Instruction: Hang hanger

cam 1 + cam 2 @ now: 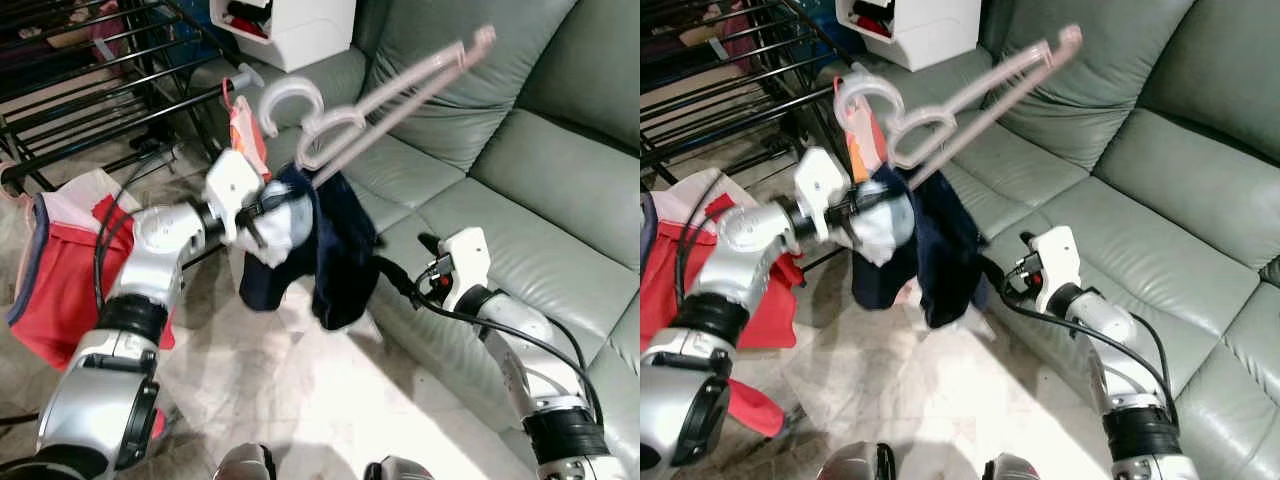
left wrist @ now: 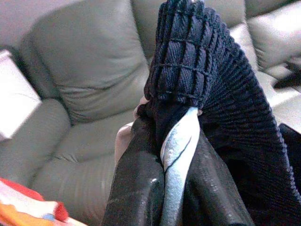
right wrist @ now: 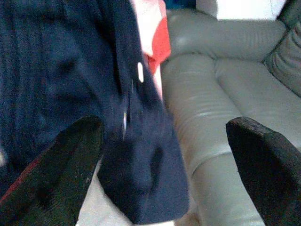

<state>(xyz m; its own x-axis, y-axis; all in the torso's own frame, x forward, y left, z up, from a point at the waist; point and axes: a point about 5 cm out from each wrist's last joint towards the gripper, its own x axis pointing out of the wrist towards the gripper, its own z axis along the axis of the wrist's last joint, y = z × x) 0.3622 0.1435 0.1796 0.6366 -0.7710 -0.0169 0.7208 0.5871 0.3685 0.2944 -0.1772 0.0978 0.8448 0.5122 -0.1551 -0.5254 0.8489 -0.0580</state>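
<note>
- One pink hanger (image 1: 385,100) held up in the air over the sofa (image 1: 520,150), tilted, hook toward the rack (image 1: 90,95).
- One navy garment (image 1: 335,250) draped below the hanger.
- Left hand (image 2: 176,188) clamped shut on the garment and a pale cloth (image 2: 178,155).
- Right hand (image 3: 164,165) spread open, just beside the garment's hem.
- One red garment (image 1: 65,265) on the floor.

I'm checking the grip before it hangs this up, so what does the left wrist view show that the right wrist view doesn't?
Left wrist view: the left gripper shut on the navy garment, with a pale blue fabric strip pinched between its fingers. Right wrist view: the right gripper open, fingers wide apart and empty, with the garment's hem hanging ahead of them. Both show the navy garment and the grey-green sofa.
</note>
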